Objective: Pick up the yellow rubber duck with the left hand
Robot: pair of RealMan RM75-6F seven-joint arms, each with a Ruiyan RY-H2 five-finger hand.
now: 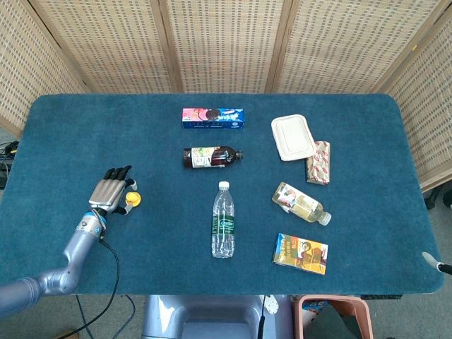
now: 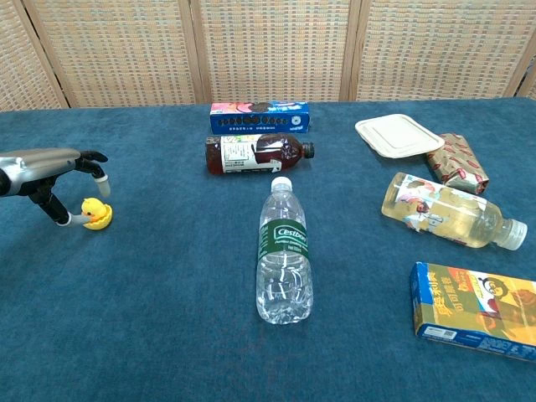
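Blue tabletop (image 1: 367, 212). Left hand (image 2: 50, 172) at near left, fingers apart, arched over the duck, thumb tip beside it, holding nothing. Yellow rubber duck (image 2: 95, 214) sits upright on the cloth. Likely light, soft, squashy, slightly slick; pinch across the body, not the head.

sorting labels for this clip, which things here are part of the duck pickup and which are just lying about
Part of the job:
- yellow rubber duck, on the table
- left hand, fingers around the duck

Just lying about:
- water bottle
- dark drink bottle
- cookie box
- white lidded container
- wrapped snack pack
- pale yellow drink bottle
- blue and yellow carton
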